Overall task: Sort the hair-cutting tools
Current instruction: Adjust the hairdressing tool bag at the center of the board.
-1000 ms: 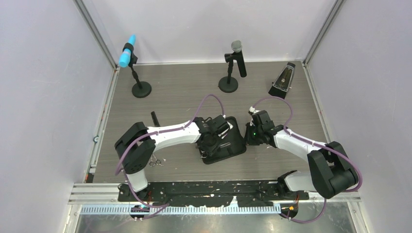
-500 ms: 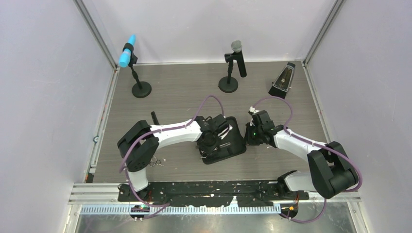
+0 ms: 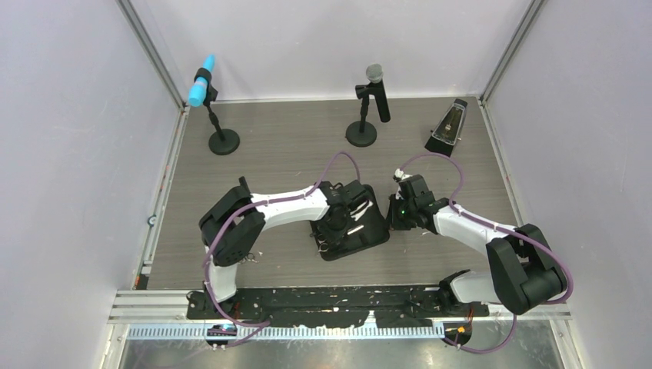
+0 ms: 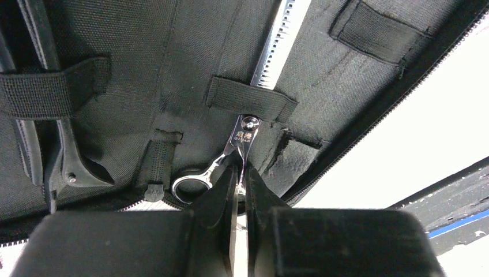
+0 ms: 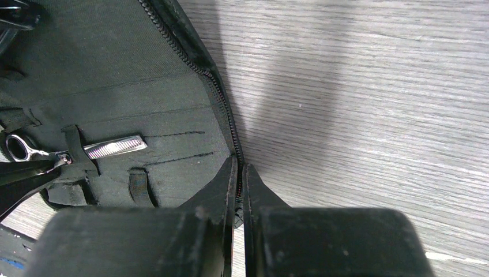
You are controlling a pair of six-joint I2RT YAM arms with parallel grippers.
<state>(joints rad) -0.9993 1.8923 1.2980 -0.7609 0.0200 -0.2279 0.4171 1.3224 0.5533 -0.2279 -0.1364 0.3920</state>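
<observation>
The black zip case (image 3: 370, 231) lies open mid-table. My left gripper (image 3: 336, 225) is over it, shut on the handle shank of silver scissors (image 4: 245, 130). Their toothed blade (image 4: 278, 40) runs under an elastic strap (image 4: 248, 98) inside the case (image 4: 173, 52). A black hair clip (image 4: 64, 158) sits under a strap at the left. My right gripper (image 5: 238, 168) is shut on the case's zip edge (image 5: 222, 107), at the case's right side (image 3: 391, 218). The same scissors (image 5: 112, 147) show in the right wrist view. A second pair of scissors (image 3: 249, 258) lies by the left arm's base. The comb is hidden.
A blue-headed microphone (image 3: 203, 86) on a round base (image 3: 224, 141) stands at the back left. A grey-headed microphone (image 3: 375, 86) stands at the back centre. A black wedge-shaped object (image 3: 448, 127) sits at the back right. Walls close in three sides.
My left arm's elbow has swung right and forward, and its gripper has shifted slightly down over the case. The right arm has not moved.
</observation>
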